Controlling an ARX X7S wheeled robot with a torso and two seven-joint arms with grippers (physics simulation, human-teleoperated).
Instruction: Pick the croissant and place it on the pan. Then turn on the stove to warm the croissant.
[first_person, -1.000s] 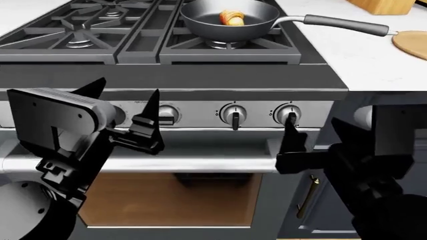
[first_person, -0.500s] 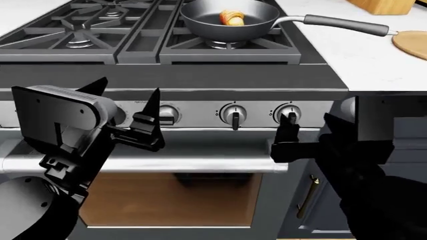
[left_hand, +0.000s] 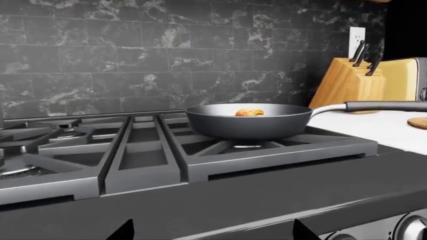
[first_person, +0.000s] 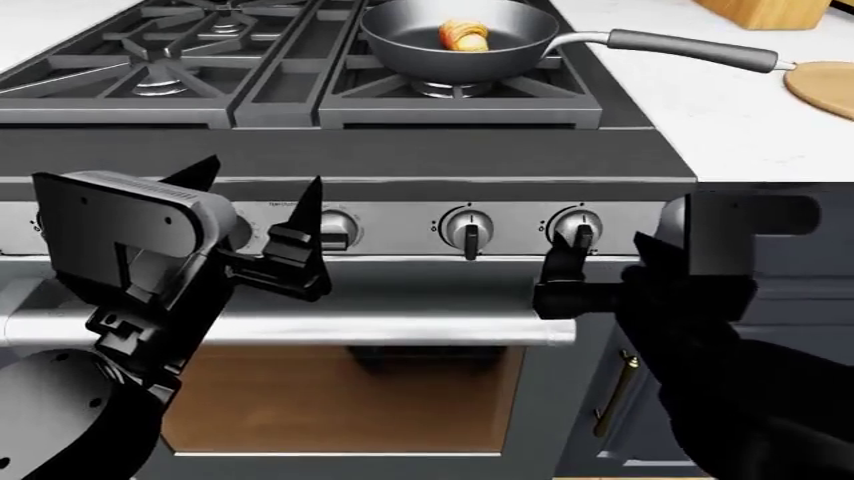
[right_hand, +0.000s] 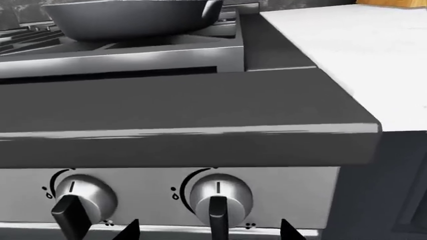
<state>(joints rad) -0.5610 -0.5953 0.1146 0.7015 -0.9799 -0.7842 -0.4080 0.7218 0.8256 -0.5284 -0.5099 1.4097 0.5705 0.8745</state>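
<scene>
Black-and-steel gas stove (first_person: 400, 120) is filling the frame, its dark grey round pan (first_person: 461, 40) cradling the golden croissant (first_person: 463, 34) at upper centre; both black grippers, left (first_person: 254, 225) and right (right_hand: 208, 231), are hovering spread before the silver knobs (right_hand: 217, 195).

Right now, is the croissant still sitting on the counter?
No, the croissant lies inside the pan on the stove's front right burner.
</scene>
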